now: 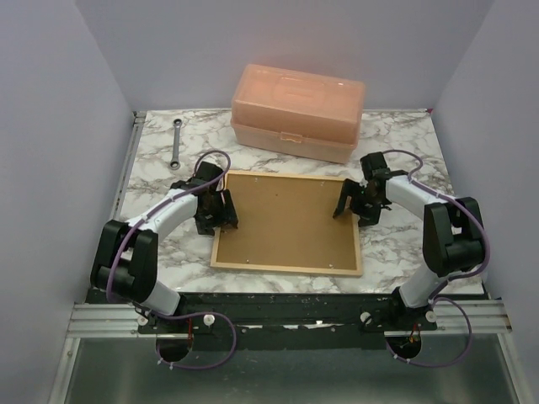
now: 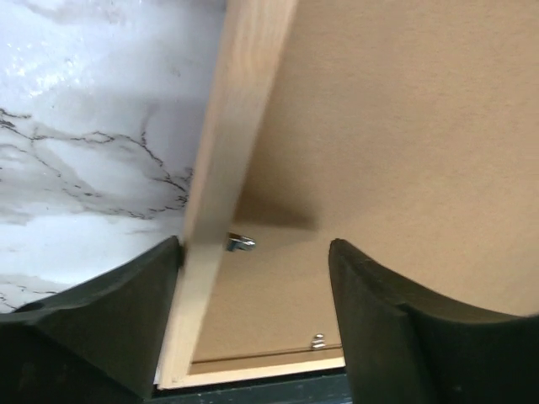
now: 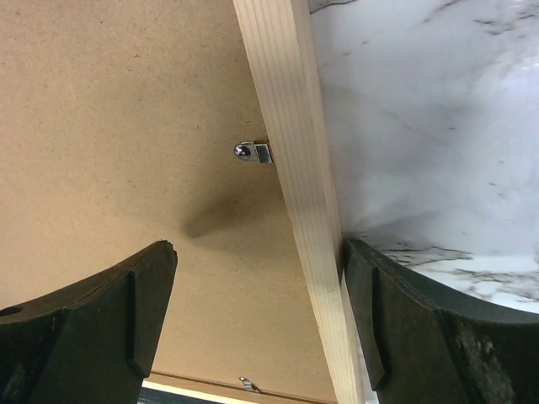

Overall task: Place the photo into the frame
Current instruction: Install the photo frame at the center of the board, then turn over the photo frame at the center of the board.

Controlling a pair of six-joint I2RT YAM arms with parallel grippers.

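The frame (image 1: pixel 286 268) lies face down on the marble table with the brown backing panel (image 1: pixel 290 220) set in it. The photo is hidden. My left gripper (image 1: pixel 221 210) is open and straddles the frame's left rail (image 2: pixel 223 168). Its outer finger (image 2: pixel 126 311) rests against the rail's outside and its inner finger hangs over the panel (image 2: pixel 404 126). My right gripper (image 1: pixel 349 204) is open too and straddles the right rail (image 3: pixel 290 126). Here the outer finger (image 3: pixel 404 320) is beside the rail and the other finger stands over the panel (image 3: pixel 109 109).
A peach plastic box (image 1: pixel 297 112) stands just behind the frame. A metal wrench (image 1: pixel 176 143) lies at the back left. Small metal retaining tabs (image 2: pixel 240 243) (image 3: pixel 255 152) stick out from the rails over the panel. Grey walls close in both sides.
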